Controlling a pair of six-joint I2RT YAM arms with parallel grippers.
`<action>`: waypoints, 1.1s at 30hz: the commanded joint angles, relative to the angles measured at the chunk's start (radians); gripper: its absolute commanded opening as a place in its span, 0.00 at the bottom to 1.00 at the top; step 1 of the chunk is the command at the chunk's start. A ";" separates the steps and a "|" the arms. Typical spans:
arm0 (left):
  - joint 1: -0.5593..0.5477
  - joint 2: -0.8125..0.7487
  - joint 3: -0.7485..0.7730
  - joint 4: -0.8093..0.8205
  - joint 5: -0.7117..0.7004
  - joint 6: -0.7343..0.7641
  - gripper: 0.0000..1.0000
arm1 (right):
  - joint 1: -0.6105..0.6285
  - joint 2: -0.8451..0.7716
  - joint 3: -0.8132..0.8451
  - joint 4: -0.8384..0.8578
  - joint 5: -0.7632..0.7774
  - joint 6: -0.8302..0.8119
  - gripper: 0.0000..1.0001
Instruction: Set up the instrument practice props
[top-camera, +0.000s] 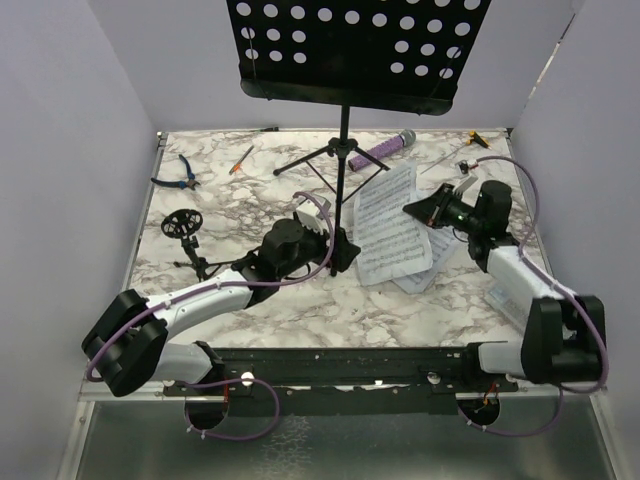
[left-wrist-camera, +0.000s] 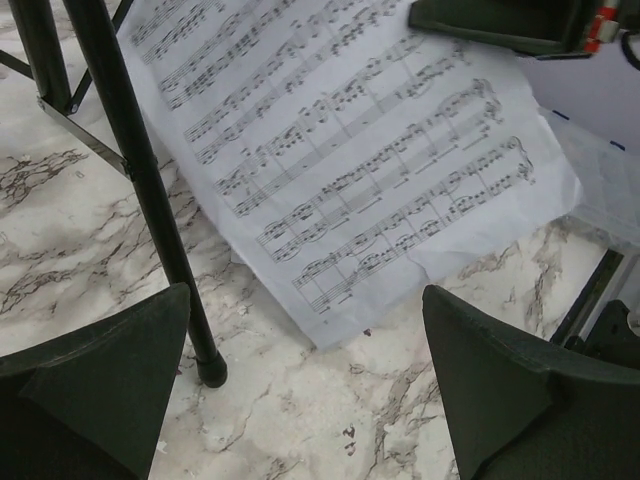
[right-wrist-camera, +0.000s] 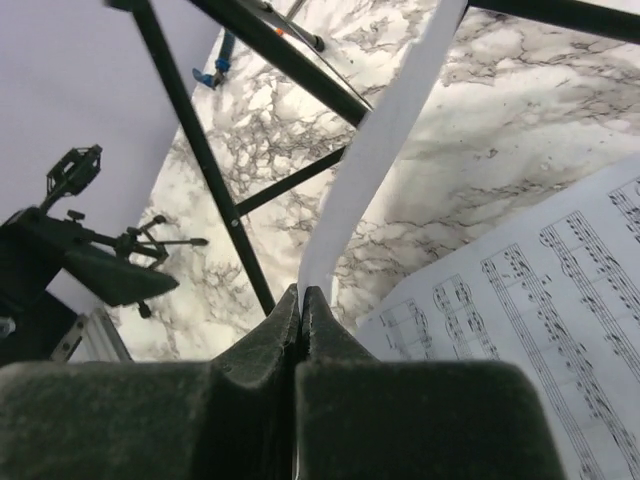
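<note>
Table (top-camera: 380, 315): white marble, grey veining. Music stand (top-camera: 345, 50): black, desk dotted with round holes. Pages (top-camera: 388, 225) beside the stand: white, black notation. Microphone (top-camera: 383, 150) behind the stand: purple, grey head. Pliers (top-camera: 183, 172) left of the stand: blue handles.

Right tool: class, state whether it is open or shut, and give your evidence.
Shut: the right tool pinches the edge of a white sheet-music page between touching fingers.

Tbl (top-camera: 250, 310): sheets (top-camera: 385, 225), mic (top-camera: 382, 150), pliers (top-camera: 178, 178), prob. pencil (top-camera: 241, 160)
</note>
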 joint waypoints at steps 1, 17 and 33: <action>0.034 -0.012 0.037 -0.007 0.033 -0.070 0.99 | 0.003 -0.201 -0.020 -0.366 0.122 -0.162 0.00; 0.223 0.006 -0.054 0.340 0.401 -0.318 0.99 | 0.003 -0.585 -0.008 -0.491 -0.199 -0.198 0.00; 0.289 -0.118 -0.207 0.636 0.512 -0.397 0.94 | 0.042 -0.578 -0.119 0.275 -0.311 0.295 0.00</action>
